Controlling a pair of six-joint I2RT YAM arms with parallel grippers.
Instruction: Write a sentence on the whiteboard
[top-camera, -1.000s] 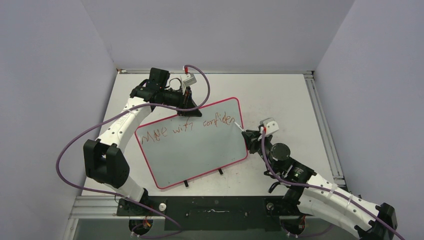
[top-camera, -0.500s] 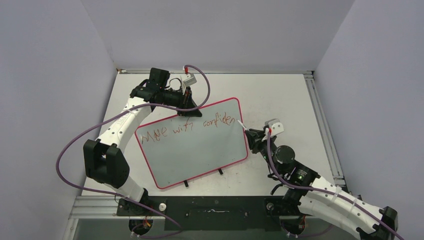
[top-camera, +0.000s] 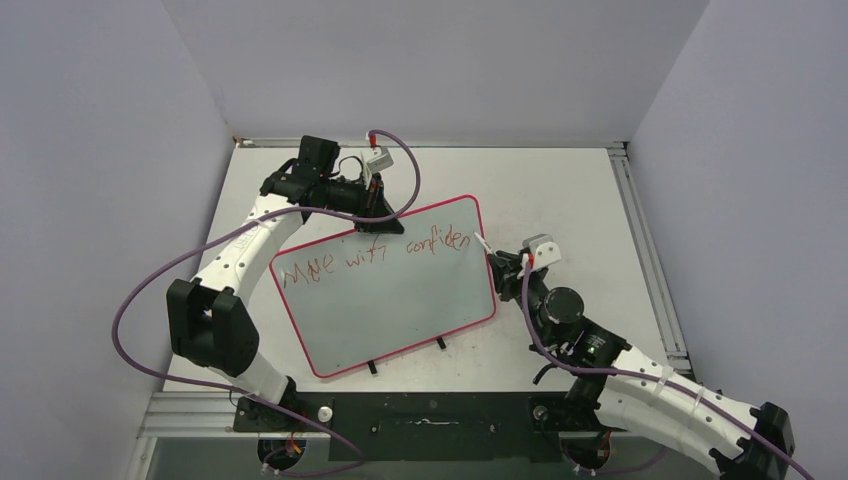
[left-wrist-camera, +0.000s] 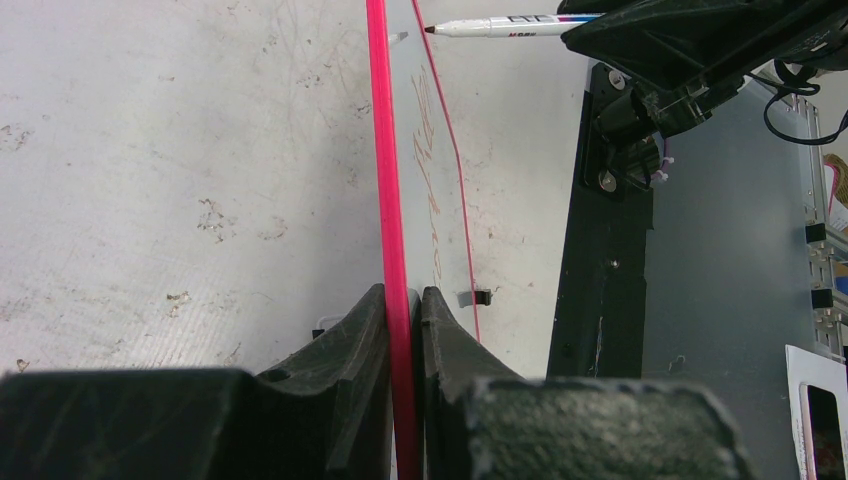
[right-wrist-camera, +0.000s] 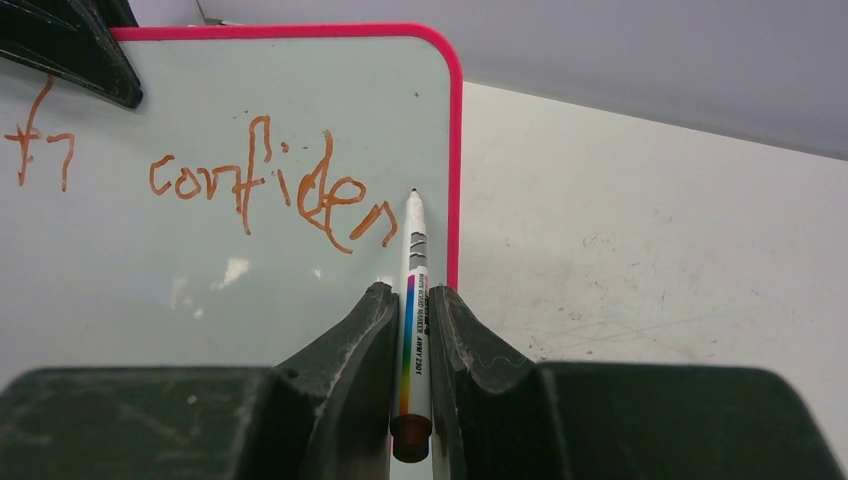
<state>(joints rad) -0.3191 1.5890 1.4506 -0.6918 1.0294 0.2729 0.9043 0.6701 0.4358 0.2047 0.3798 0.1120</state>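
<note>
On the left, we see our left gripper (left-wrist-camera: 403, 297) clamped tight on the far pink rim of the whiteboard (top-camera: 390, 310), which stands on the table (top-camera: 570, 190). The sentence (top-camera: 375, 258) runs along its upper part, ending in "confiden". At the right, our right gripper (right-wrist-camera: 410, 297) pinches a marker (right-wrist-camera: 414, 250), its tip just beside the last letter.

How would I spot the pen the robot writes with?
Find the big pink-rimmed whiteboard on the table. At its right edge, beside the last red-brown letters, the right gripper pinches a slim marker. Only it has a white barrel with a rainbow stripe and a dark tip.
</note>
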